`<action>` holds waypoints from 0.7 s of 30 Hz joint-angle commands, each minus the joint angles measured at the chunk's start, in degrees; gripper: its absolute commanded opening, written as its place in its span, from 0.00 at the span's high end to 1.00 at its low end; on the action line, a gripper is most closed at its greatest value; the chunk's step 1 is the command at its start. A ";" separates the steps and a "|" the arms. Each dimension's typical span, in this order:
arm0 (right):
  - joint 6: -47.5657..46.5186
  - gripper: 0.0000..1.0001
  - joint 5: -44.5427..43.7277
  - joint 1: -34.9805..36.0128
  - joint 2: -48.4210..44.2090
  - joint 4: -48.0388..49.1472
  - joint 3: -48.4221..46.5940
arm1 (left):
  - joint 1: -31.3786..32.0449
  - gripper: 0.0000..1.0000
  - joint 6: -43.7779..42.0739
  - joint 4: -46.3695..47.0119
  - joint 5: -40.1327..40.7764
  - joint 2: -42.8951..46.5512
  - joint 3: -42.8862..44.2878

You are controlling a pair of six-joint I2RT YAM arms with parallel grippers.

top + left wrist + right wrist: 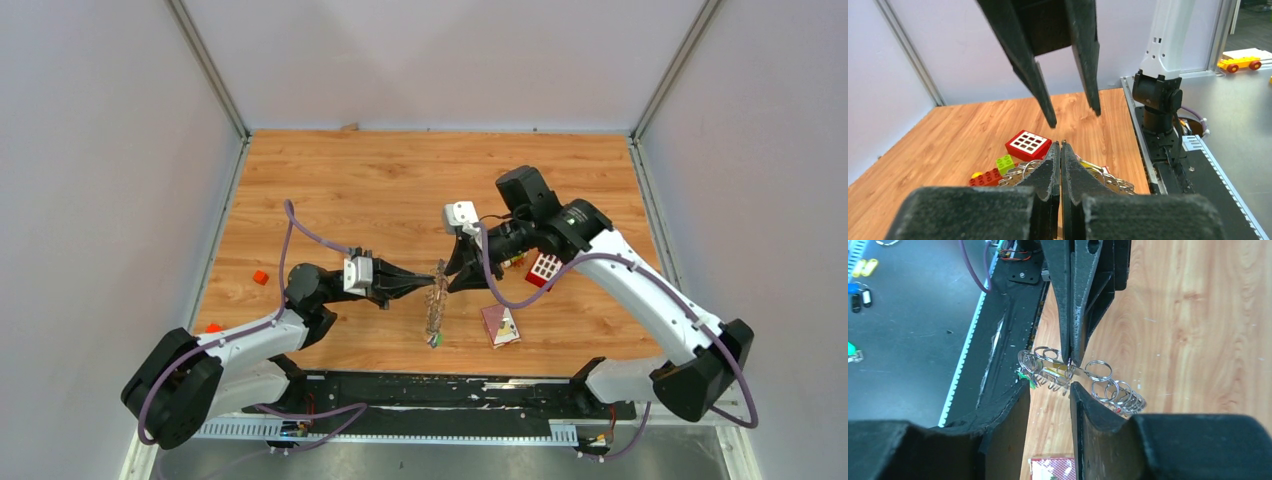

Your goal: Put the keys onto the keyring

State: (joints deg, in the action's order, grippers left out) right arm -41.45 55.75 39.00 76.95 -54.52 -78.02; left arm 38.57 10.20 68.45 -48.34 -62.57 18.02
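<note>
Wood worktop (380, 190), walled on 3 sides, black rail along the near edge. Both arms reach in and meet approx at centre, L from the left, R from the right.

L end effector (1061, 147): fingers together, clamped on the keyring (1115, 392) near its mid-length. R end effector (1049, 386): fingers apart, gripping nothing. Its tips sit just right of the L tips, both on the right side of the ring row. Can't tell if they touch the metal.

In these views the keyring is a long row of silver wire rings w/ a few metal bits hanging off and a green scrap at the near end. Top view: it runs from the L tips back toward the near edge, centre of the worktop. Can't tell if the near end rests on the wood or hangs.

Patterned red-and-white card (500, 325) lies flat just right of the keyring's near end. Red block (543, 268) w/ white buttons is farther right, under the R arm. Yellow-red-green toy (993, 174) is beside the block.

R wrist view: small yellow and blue tags (863, 267) on the grey metal surface past the near rail, well apart from the keyring; too small to tell if they carry keys.

Two orange cubes (260, 277) on the left side of the worktop, near the L arm.
</note>
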 commanded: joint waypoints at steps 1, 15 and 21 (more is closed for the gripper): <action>1.16 0.64 -3.83 0.57 -4.27 5.85 2.18 | 0.19 1.00 1.17 3.80 2.07 -0.06 0.85; 3.92 0.64 -6.49 1.87 -3.97 12.45 5.69 | 0.22 1.00 2.72 3.62 3.27 -0.55 1.18; 4.33 0.67 -6.11 2.30 -3.91 14.84 6.93 | 0.19 1.00 2.81 3.47 3.68 -0.68 1.23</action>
State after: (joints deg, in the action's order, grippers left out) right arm -37.93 49.15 40.73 73.06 -43.94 -71.99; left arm 38.57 12.38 68.40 -45.98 -63.24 18.02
